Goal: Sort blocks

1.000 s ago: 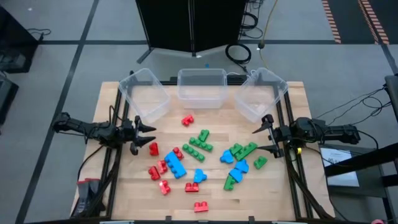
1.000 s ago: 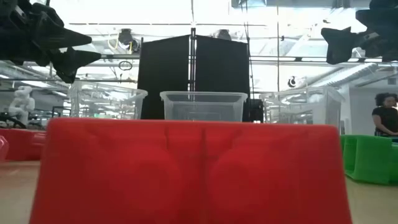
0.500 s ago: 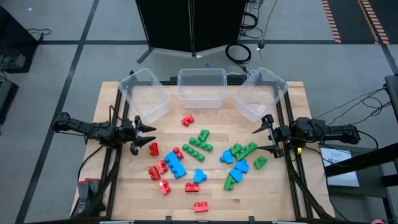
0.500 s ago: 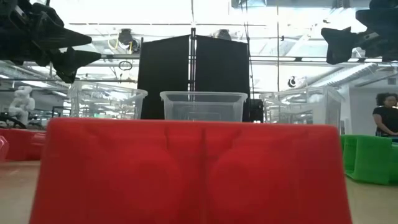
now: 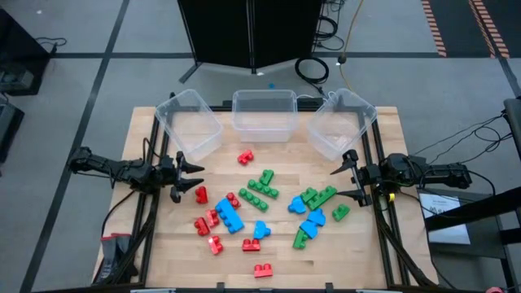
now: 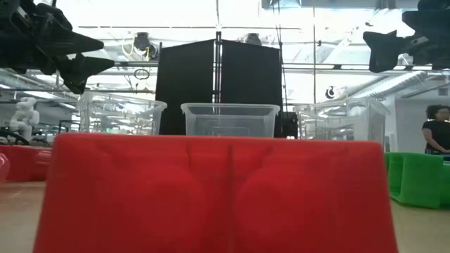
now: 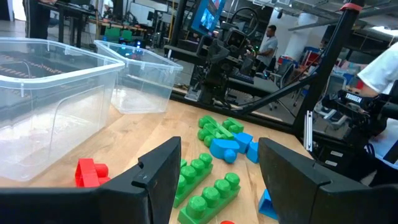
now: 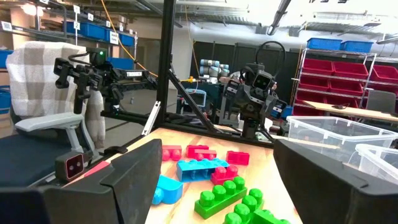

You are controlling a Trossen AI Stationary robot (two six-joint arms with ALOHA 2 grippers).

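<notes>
Red, blue and green studded blocks lie scattered on the wooden table: red ones (image 5: 207, 224) toward the left, blue ones (image 5: 229, 216) in the middle, green ones (image 5: 317, 197) toward the right. One red block (image 6: 214, 193) fills the low view. My left gripper (image 5: 191, 179) hovers open over the table's left edge, just left of a red block (image 5: 201, 194). My right gripper (image 5: 346, 173) hovers open over the right edge, near the green blocks. In the left wrist view its fingers (image 7: 158, 174) frame green blocks (image 7: 211, 193). The right wrist view shows green blocks (image 8: 227, 196) between the fingers (image 8: 134, 171).
Three clear plastic bins stand along the table's far edge: left (image 5: 189, 124), middle (image 5: 264, 114), right (image 5: 340, 124). A black panel (image 5: 248, 32) rises behind them. Metal frame rails (image 5: 155, 220) run along both side edges. A person (image 6: 434, 130) stands in the room beyond.
</notes>
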